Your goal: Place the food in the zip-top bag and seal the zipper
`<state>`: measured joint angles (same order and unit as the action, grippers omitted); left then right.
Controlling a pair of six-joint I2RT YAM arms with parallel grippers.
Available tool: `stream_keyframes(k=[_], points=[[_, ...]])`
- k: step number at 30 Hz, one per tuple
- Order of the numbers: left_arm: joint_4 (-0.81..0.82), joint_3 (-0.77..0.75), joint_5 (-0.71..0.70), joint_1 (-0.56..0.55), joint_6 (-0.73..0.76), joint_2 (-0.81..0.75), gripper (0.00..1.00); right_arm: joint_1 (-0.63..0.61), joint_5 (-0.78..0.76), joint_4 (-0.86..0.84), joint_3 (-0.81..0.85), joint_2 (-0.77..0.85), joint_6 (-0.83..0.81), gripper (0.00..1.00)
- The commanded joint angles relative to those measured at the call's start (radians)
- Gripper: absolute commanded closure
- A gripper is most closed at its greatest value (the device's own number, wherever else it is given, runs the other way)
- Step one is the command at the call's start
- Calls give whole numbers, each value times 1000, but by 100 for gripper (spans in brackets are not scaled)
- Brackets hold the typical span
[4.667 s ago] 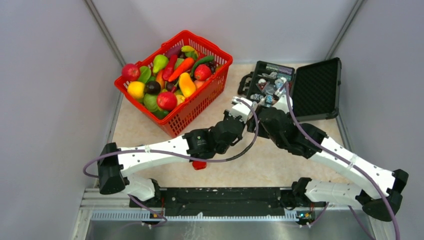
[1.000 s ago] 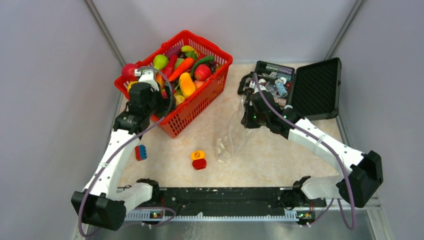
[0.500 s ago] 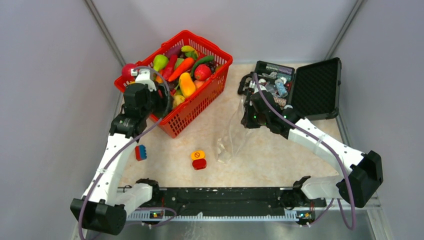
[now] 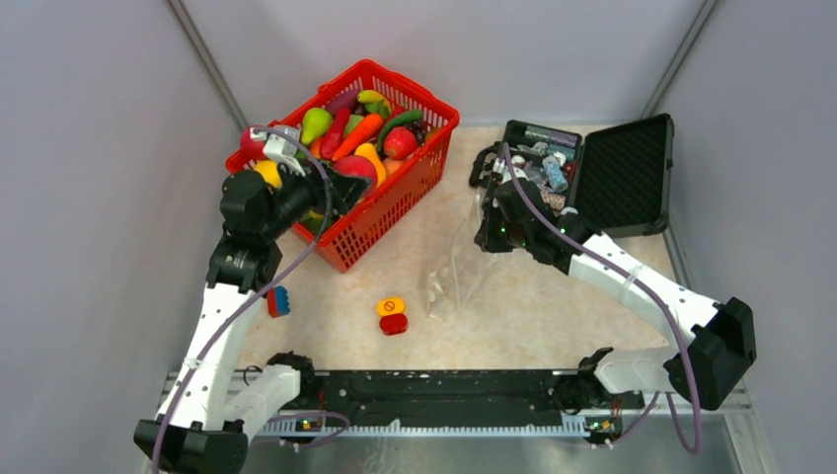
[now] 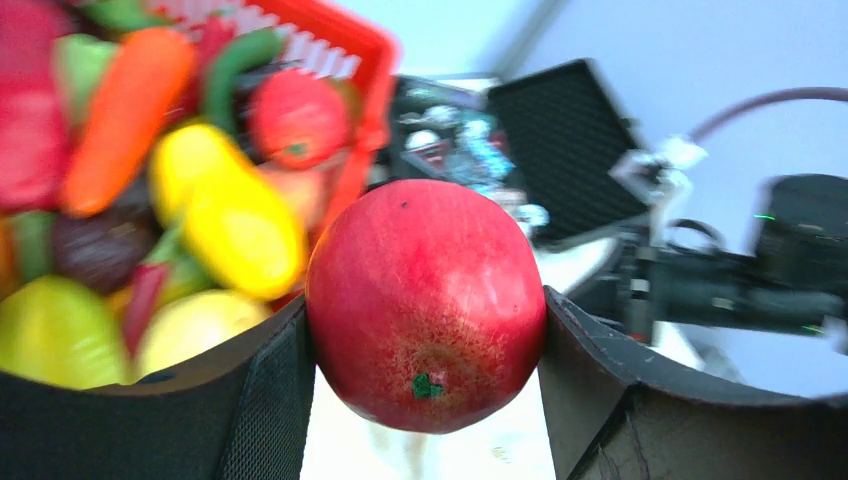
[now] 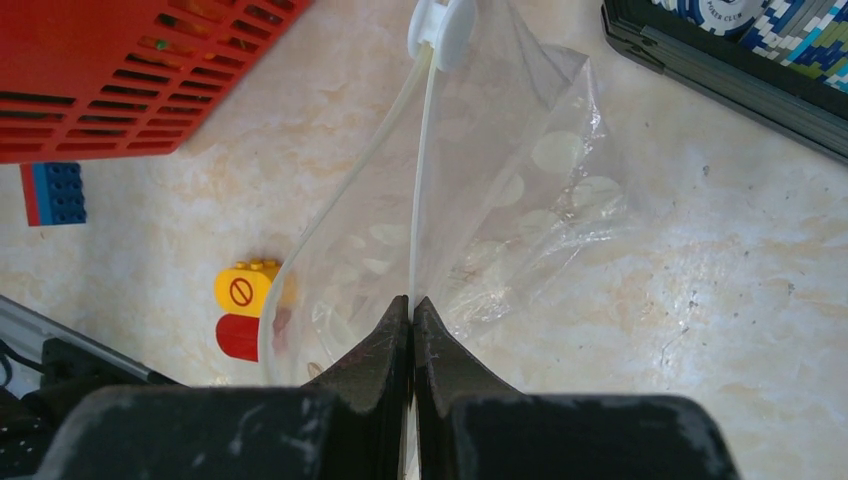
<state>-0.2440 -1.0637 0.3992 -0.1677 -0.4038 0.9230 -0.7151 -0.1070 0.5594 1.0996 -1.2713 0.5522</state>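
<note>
With red fruit (image 5: 420,300) clamped in left gripper (image 4: 341,191) over basket (image 4: 395,212) rim, carry level to bag (image 6: 540,190) mid-table. Hold right gripper (image 6: 411,310) pinched tight on zipper (image 6: 420,180), lifting mouth apart. Release only inside.

The table (image 4: 533,316) is viewed from above and behind. Close wrist views are aimed sideways (left) and downward (right); the red basket (image 4: 380,222) is shared by all.

Grey walls (image 4: 99,148) enclose a marbled beige tabletop (image 4: 533,326).
</note>
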Motion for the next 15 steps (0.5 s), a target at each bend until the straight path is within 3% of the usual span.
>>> stream_keyframes(k=[1, 3, 8, 15], points=[[298, 45, 360, -47, -180, 17, 80, 6, -1, -75, 23, 19, 44, 100], [317, 57, 388, -133, -171, 45, 80, 6, -7, -92, 14, 26, 74, 100], [296, 100, 252, -395, -84, 107, 80, 6, -26, -126, -5, 46, 131, 100], [352, 163, 99, -500, -77, 182, 80, 6, -29, -128, -2, 63, 161, 100]])
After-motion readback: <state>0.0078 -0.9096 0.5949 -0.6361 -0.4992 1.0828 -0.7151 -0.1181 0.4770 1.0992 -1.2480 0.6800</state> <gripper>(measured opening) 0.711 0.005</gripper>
